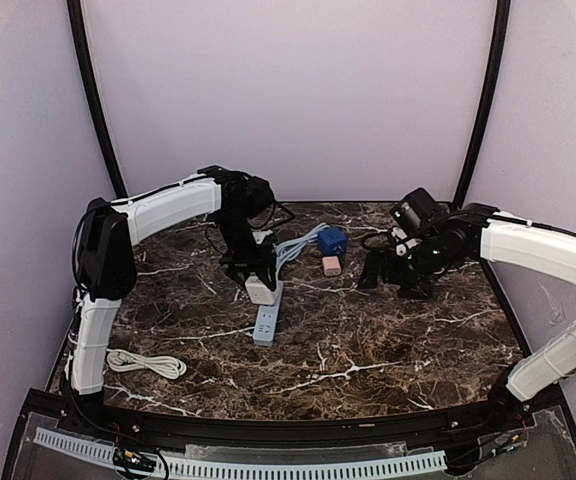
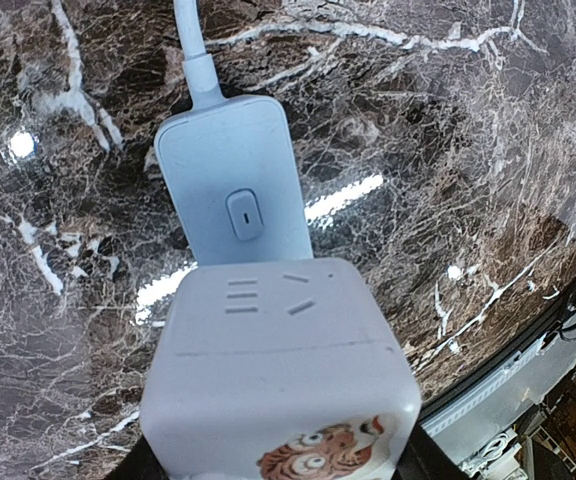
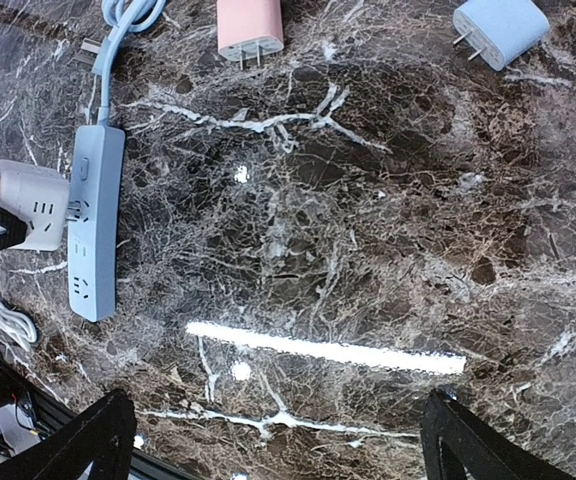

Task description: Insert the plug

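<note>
My left gripper point(image 1: 258, 284) pinches the white cube plug point(image 2: 280, 375) by its sides. It sits directly over the power strip point(image 2: 236, 180), just past the strip's switch, with its prongs at the strip's face. My right gripper point(image 1: 393, 278) hangs spread wide, well to the right of the strip.

A dark brown stone table point(image 1: 388, 350), shiny, with thin white lines all over. Bright spots of light on the top. Near the middle, a bit to the left, a long pale power strip point(image 1: 265, 322) lying flat, one end toward the front edge. From its far end, a pale cord point(image 1: 298, 247) curling off toward the back. Just right of the cord, a little blue plug point(image 1: 332, 241). In front of that and close by, a small pink plug point(image 1: 332, 265) on its side. Far off by the front left corner, a white cable point(image 1: 146, 363) in a loose bundle.
</note>
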You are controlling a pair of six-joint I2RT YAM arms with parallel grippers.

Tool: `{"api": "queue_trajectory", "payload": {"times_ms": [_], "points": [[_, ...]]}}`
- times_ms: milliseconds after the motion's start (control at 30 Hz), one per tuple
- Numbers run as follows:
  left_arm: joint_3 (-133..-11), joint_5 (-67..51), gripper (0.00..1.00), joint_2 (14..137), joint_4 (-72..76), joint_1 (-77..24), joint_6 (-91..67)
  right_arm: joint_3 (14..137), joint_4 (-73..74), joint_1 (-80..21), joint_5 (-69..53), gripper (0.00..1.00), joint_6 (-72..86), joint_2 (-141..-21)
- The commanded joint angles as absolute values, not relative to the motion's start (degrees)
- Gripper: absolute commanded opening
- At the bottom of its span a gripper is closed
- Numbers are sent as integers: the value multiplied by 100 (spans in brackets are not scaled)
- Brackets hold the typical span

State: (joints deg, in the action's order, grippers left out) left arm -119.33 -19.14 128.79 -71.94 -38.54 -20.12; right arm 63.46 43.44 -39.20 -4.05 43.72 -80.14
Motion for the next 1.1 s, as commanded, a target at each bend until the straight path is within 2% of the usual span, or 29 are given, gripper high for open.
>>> {"api": "queue_trajectory", "payload": {"times_ms": [0,1067], "points": [[-11875,-1716,1,12879,-7412,-3891,-2004,6513,4261,-3873,-396,99,4308,-8102],[-11782,-1361,1,12900,-7219,-4159,-2556,6497,4225,-3876,-413,98,4273,-8143]]}}
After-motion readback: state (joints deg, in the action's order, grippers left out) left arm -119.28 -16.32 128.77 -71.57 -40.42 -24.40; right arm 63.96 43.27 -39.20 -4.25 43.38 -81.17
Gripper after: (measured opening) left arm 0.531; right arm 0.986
